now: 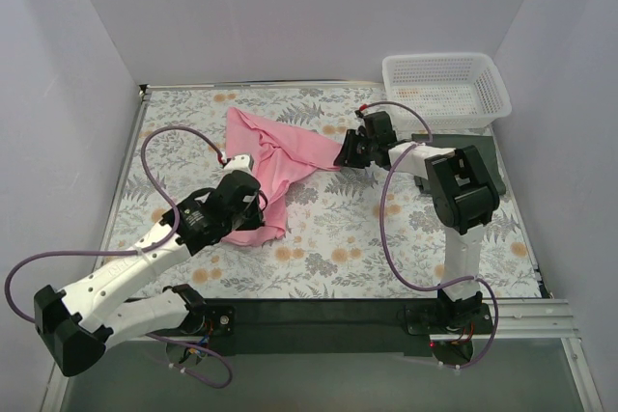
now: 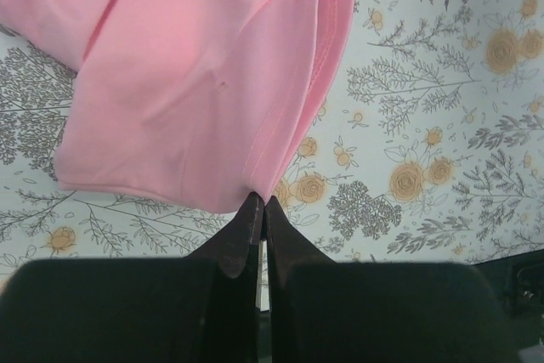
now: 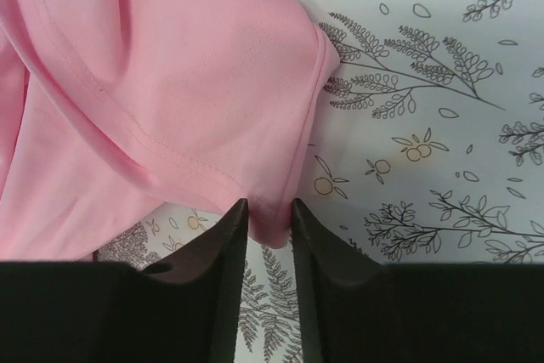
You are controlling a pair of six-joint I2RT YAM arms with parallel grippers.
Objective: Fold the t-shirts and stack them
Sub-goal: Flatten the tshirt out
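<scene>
Fingers of the left gripper are pressed almost together, and we see them pinching the hem of the pink shirt at a lower corner. On the right gripper the fingers stand slightly apart, with a fold of the same shirt clamped between their tips.

From above, the floral cloth covers the table from side to side. On it we find the pink shirt spread left of centre, rumpled and unfolded. One point of it is drawn out toward the right gripper. Its near edge is bunched by the left gripper. The cloth is loose between the two grips and elsewhere.

We make out the green shirt as a dark flat rectangle near the right edge, mostly hidden under the right arm and well apart from the pink one.

At the far right corner stands the basket, white mesh, upright. We cannot tell what, if anything, lies in it.
</scene>
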